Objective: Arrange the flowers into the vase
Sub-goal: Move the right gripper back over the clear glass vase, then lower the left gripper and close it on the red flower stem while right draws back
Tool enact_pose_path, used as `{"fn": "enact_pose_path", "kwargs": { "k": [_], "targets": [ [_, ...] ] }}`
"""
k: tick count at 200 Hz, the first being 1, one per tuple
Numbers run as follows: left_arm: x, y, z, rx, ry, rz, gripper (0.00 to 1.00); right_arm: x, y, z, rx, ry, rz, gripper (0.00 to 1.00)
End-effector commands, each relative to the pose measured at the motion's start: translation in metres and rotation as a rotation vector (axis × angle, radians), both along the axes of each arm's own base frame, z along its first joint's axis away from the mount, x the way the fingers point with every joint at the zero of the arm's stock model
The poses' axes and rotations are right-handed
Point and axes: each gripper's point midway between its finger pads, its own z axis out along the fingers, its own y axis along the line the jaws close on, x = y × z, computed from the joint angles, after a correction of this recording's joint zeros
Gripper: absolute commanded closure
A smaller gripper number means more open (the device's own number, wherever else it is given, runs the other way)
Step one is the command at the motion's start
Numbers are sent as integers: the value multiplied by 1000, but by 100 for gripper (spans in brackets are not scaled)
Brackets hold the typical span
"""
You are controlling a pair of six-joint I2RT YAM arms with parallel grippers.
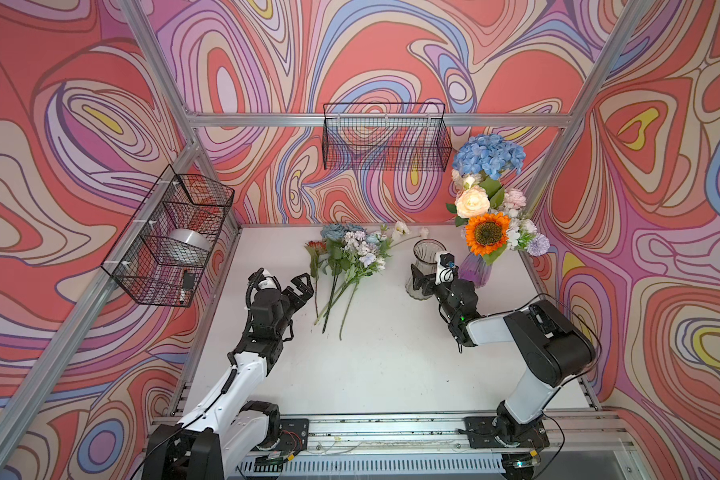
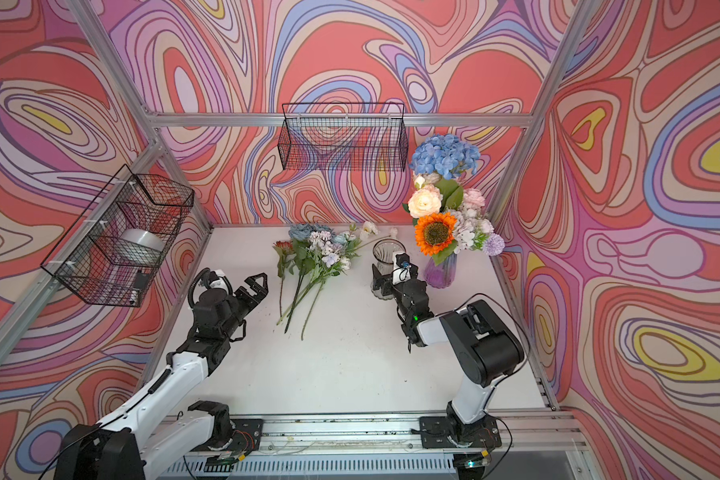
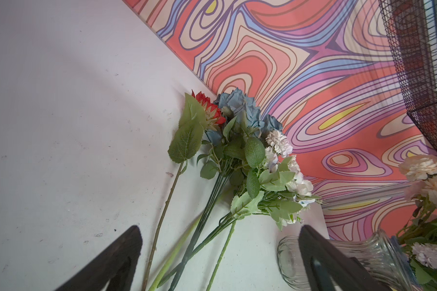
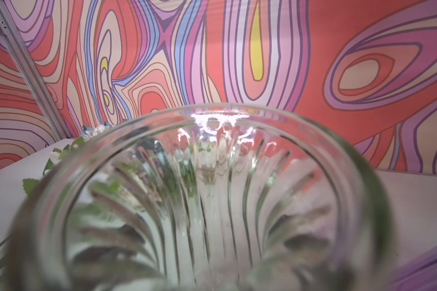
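While loose green-stemmed artificial flowers point(image 1: 352, 257) lie on the white desk point(image 1: 391, 353), the clear ribbed glass vase point(image 1: 425, 253) stands empty; left fingers point(image 3: 119, 259) released, right fingers point(image 1: 418, 283) flank it, grip unclear.

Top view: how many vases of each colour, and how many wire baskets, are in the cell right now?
Clear glass vase: 1
Purple vase: 1
Black wire baskets: 2
Total: 4
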Motion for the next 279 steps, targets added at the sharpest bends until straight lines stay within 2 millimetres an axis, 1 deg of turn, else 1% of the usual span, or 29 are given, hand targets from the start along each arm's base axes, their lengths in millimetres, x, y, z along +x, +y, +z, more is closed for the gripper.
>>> {"fn": "enact_pose_path", "kwargs": {
  "k": [1,18,30,47,62,90,123,143,155,157,159,182,202,217,236,272,279],
  "targets": [
    [-1,5,-6,18,25,14,0,13,-1,19,25,-120,-42,7],
    [0,2,-7,12,30,-1,0,19,-2,16,26,-135,-66,14],
    [1,2,-6,14,28,-3,0,21,-2,16,24,-146,-69,23],
    [1,2,-6,17,28,-1,0,18,1,16,13,-153,-64,36],
    [2,2,-6,22,28,1,0,13,8,16,-17,-155,-55,42],
    [6,1,-8,27,34,-5,0,-2,27,16,-86,-160,-32,45],
    [8,-1,-13,30,48,-19,0,-30,50,17,-82,-149,5,47],
    [10,-2,-14,40,51,-25,0,-49,69,18,-87,-141,43,47],
    [10,-2,-14,46,53,-32,0,-59,82,13,-95,-121,71,46],
    [10,-3,-14,47,52,-33,0,-62,84,21,-84,-134,75,46],
    [11,-3,-13,49,51,-35,0,-64,86,23,-81,-137,78,46],
    [12,-5,-13,59,55,-49,0,-81,104,21,-78,-112,120,44],
    [12,-6,-13,58,56,-56,0,-88,109,15,-73,-91,134,41],
    [12,-8,-13,55,57,-66,0,-90,108,12,-62,-88,128,38],
    [12,-10,-14,53,60,-76,0,-92,105,11,-50,-86,119,29],
    [12,-11,-18,54,72,-85,0,-96,103,9,-51,-69,114,3],
    [12,-11,-19,55,77,-88,0,-96,101,9,-50,-65,110,2]
  ]
}}
